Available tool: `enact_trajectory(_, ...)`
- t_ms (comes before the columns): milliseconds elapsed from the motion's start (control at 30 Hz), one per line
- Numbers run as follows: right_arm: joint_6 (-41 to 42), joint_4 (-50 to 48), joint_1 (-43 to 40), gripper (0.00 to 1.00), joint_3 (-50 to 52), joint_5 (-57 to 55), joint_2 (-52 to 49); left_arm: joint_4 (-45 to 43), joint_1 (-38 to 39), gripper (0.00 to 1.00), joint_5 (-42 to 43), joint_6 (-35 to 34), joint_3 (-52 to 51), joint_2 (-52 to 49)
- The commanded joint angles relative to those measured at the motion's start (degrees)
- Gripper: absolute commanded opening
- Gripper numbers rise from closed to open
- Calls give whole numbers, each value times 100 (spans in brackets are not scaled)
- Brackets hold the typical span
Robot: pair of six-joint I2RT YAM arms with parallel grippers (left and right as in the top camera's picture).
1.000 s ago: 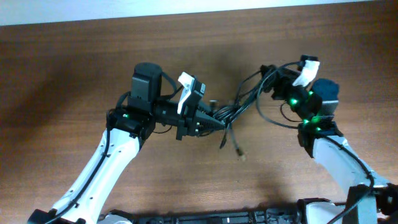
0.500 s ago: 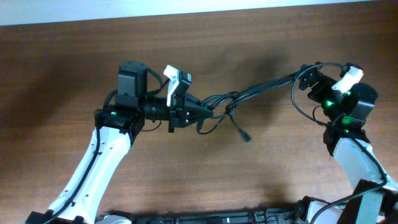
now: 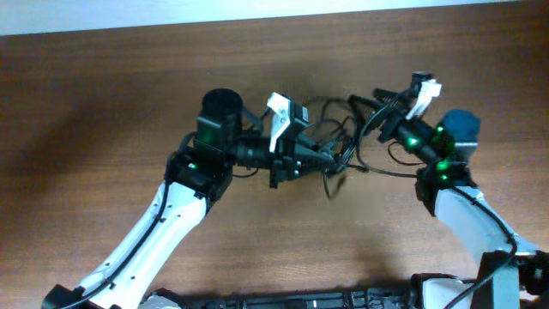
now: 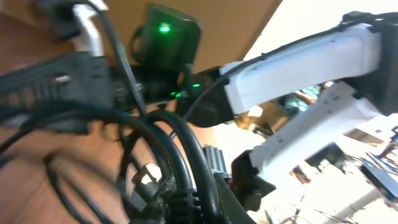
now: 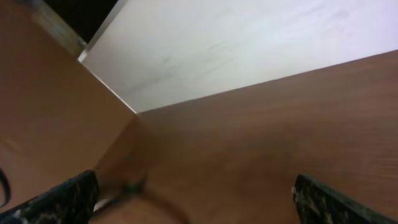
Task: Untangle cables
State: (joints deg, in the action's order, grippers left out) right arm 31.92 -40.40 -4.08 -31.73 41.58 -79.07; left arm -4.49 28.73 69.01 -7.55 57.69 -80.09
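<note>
The cables are thin black cords bunched in a loose tangle at the table's middle, with one loop trailing right. My left gripper is shut on a few of these cords; in the left wrist view they run thick and blurred through the left gripper. My right gripper stands wide open just right of the tangle. In the right wrist view its fingers sit far apart with table and the pale board beyond it showing between them in the right gripper. A blurred cord lies near the left finger.
The brown wooden table stretches out to the left and right of the arms. A pale wall or board runs along the table's far edge. The right arm's white link fills the upper right of the left wrist view.
Half a second ago the cords were pulled taut between the arms. Both grippers have since come together at the middle, the cords hang slack and bunched, and the right jaws opened fully.
</note>
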Motion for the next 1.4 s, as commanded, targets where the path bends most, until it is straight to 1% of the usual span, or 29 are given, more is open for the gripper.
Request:
enact_trajectory(0,-42,7,68,99,-28,-479,-7,-109,-11,0,472,74,52,-20)
enact_trajectory(67,-262,247,55,99,-28,-702,-7,-286,-164,0,892,74,52,-20)
enact_trajectory(100,-317,684,-39,99,-28,-1259,-7,-424,-293,0,1239,72,52,-20)
enact_trajectory(133,-319,935,-153,99,-28,-1467,-7,-496,-404,0,1425,70,52,-20)
enact_trajectory(167,-293,1134,-330,98,-28,-1478,-7,-490,-533,0,1344,-57,52,-20)
enact_trajectory(233,-111,1191,-737,98,-28,-1176,-4,-463,-793,0,160,-960,52,-20)
enact_trajectory(300,321,1191,-1176,98,-28,-658,7,-101,-984,0,-1757,-2494,52,-20)
enact_trajectory(333,387,1191,-1390,99,-28,-208,7,205,-1023,0,-2848,-3362,52,-20)
enact_trajectory(367,393,1189,-1615,99,-28,531,7,479,-1008,0,-3786,-4251,52,-20)
enact_trajectory(400,393,1198,-1700,99,-28,1335,4,669,-999,0,-4253,-5093,52,-20)
enact_trajectory(433,393,1196,-1685,99,-28,1729,4,741,-999,0,-4417,-5519,52,-20)
enact_trajectory(500,330,1198,-1335,98,-28,2461,4,848,-999,0,-4793,-6745,52,-20)
enact_trajectory(600,13,1196,-656,98,-28,2461,4,846,-1003,0,-4992,-7285,52,-20)
enact_trajectory(633,-170,1198,-415,98,-28,2398,-7,876,-1005,0,-5058,-7300,52,-20)
enact_trajectory(733,-186,1200,68,99,-26,2291,-7,999,-1003,0,-5060,-7195,52,-20)
enact_trajectory(767,-352,1292,212,99,-26,2203,-7,1029,-1003,0,-5060,-6710,52,-20)
enact_trajectory(800,-507,1423,343,99,-26,2041,-7,1198,-1003,12,-5066,-5528,52,-20)
enact_trajectory(833,-516,1558,422,98,-26,1869,-7,1641,-1003,40,-5134,-4299,52,-26)
enact_trajectory(867,-514,1672,479,99,-26,1773,-7,2164,-1001,80,-5329,-3617,52,-33)
enact_trajectory(900,-514,1781,501,99,-26,1770,-7,2785,-1003,99,-5851,-3220,52,-37)
enact_trajectory(933,-511,1853,498,99,-26,1773,-7,3460,-1005,99,-6601,-3158,52,-37)
enact_trajectory(967,-485,1862,498,99,-26,1788,-7,3912,-1005,99,-7152,-3161,52,-37)
enact_trajectory(1033,-229,1860,498,98,-26,1821,-7,4511,-1005,99,-8000,-3220,52,-35)
enact_trajectory(1100,-225,1403,520,99,-57,1773,-4,4503,-1005,99,-8153,-3713,52,-35)
enact_trajectory(1133,-136,1392,520,99,-197,1773,-4,4323,-1016,99,-8133,-3823,55,-35)
enact_trajectory(1200,-122,1624,525,99,-566,1766,-4,3934,-1019,99,-8129,-3641,94,61)
enact_trajectory(1267,-190,2559,640,99,-1239,1222,-7,3416,-1032,99,-8126,-3126,170,243)
enact_trajectory(1333,-992,4162,1117,100,-1893,-55,-7,3106,-1032,99,-8063,-3010,173,365)
enact_trajectory(1367,-1532,4758,1589,96,-2015,-898,-7,3097,-1032,99,-8017,-3010,170,356)
